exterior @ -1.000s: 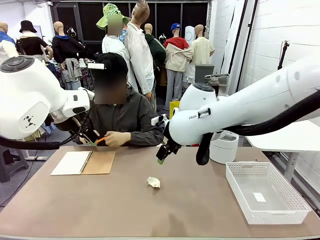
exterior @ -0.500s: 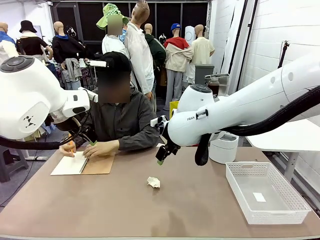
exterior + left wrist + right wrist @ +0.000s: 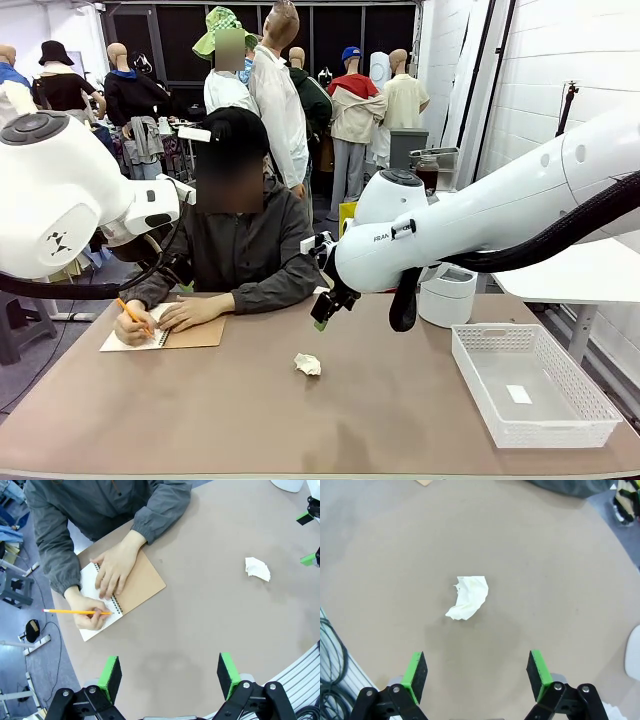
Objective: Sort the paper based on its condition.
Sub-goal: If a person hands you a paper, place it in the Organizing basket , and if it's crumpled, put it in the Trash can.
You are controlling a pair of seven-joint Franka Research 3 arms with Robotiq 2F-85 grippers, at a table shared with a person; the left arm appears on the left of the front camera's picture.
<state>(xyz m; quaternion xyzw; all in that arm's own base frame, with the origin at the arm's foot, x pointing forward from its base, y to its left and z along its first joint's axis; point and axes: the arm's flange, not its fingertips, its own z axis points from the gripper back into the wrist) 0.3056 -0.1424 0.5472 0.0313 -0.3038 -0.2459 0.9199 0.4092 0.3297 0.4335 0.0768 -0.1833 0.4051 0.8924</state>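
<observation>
Bright even light, sharp focus, a faint shadow at 6 o'clock of the crumpled paper (image 3: 468,598), wrist-view edges bowed.

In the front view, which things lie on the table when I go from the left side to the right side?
Tan-covered spiral-bound notebook → small crumpled white paper wad → round white plastic container → white plastic mesh basket.
</observation>
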